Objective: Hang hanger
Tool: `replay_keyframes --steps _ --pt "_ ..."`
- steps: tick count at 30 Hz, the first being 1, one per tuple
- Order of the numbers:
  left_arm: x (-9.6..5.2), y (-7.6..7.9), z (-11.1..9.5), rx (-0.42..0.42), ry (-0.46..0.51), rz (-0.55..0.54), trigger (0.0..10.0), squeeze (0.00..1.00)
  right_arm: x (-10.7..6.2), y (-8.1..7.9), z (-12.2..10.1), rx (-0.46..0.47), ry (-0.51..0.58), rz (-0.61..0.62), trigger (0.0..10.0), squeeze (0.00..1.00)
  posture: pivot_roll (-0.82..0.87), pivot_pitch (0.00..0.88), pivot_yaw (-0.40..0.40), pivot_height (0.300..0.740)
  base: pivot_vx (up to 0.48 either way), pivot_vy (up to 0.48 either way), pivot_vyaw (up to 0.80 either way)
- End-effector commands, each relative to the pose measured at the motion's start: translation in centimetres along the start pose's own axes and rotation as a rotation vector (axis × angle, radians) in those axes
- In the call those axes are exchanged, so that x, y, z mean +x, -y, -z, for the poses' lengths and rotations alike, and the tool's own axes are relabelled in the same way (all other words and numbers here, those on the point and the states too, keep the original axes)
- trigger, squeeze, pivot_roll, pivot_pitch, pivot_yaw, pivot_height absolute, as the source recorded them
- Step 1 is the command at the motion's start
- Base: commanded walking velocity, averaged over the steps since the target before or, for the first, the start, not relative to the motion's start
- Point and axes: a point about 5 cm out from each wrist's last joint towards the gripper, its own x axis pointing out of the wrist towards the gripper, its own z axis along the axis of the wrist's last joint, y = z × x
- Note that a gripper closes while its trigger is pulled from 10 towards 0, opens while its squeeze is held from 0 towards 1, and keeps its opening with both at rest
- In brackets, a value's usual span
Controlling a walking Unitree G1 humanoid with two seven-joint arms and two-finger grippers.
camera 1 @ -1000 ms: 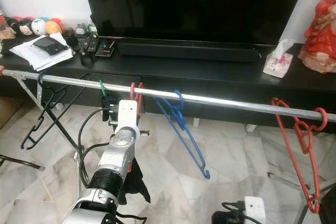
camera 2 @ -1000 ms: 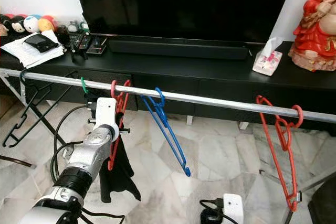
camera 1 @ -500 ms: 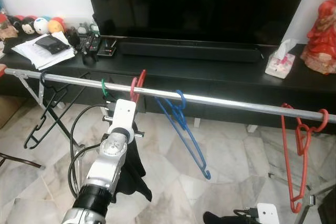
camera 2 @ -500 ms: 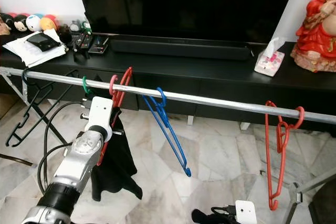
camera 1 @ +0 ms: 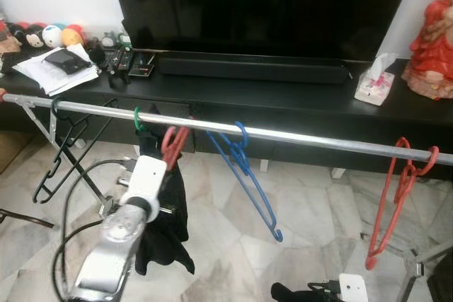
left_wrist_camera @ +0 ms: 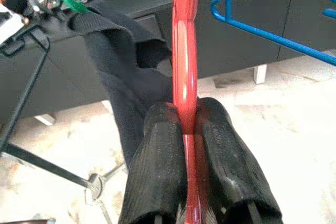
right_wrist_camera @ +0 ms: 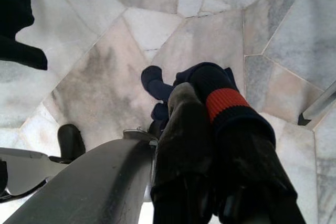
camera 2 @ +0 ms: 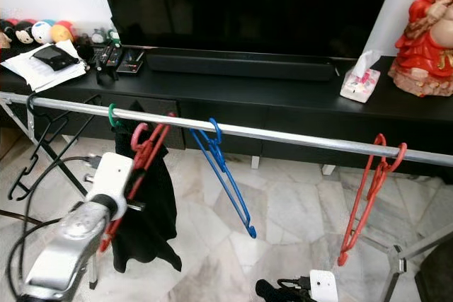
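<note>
— What spans the room?
— A silver rail [camera 1: 297, 136], carrying a blue hanger [camera 1: 244, 167] and a black garment [camera 1: 166, 217].
— And the red hanger [left_wrist_camera: 185, 77]?
— Just below the rail, pinched between the left gripper's [left_wrist_camera: 189, 124] fingers.
— The right gripper [right_wrist_camera: 210, 124]?
— Low over the floor, clamped on a dark sock [right_wrist_camera: 223, 98].

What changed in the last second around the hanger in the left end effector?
The left end effector, shut on the red hanger, moved back toward the robot. The hook, raised above the rail before, now sits just below it. The far red hanger swung its bottom leftward. The blue hanger and black garment stayed put.
</note>
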Motion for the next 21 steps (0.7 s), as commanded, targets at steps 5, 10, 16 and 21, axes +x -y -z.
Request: replay_keyframes --steps 5,10,16,21 --pt "-2.4 -0.9 1.8 0.055 -0.053 0.102 10.0 0.00 -0.1 0.1 0.2 -0.003 -0.003 0.001 10.0 0.00 -0.12 0.011 0.003 0.740 0.000 0.000 0.00" --pt "-3.6 -1.8 4.3 0.038 -0.163 0.094 10.0 0.00 0.0 -0.2 0.0 -0.012 0.013 -0.011 10.0 0.00 -0.12 0.012 -0.001 0.740 0.000 0.000 0.00" --pt "-3.4 -1.6 3.0 -0.008 -0.074 0.014 10.0 0.00 0.0 -0.2 -0.1 -0.010 0.019 -0.008 10.0 0.00 -0.11 0.010 -0.001 0.740 0.000 0.000 0.00" --pt "-4.9 -0.2 3.2 0.014 0.002 0.039 10.0 0.00 0.0 -0.7 0.3 -0.012 0.010 -0.011 10.0 0.00 -0.12 0.011 0.003 0.740 0.000 0.000 0.00"
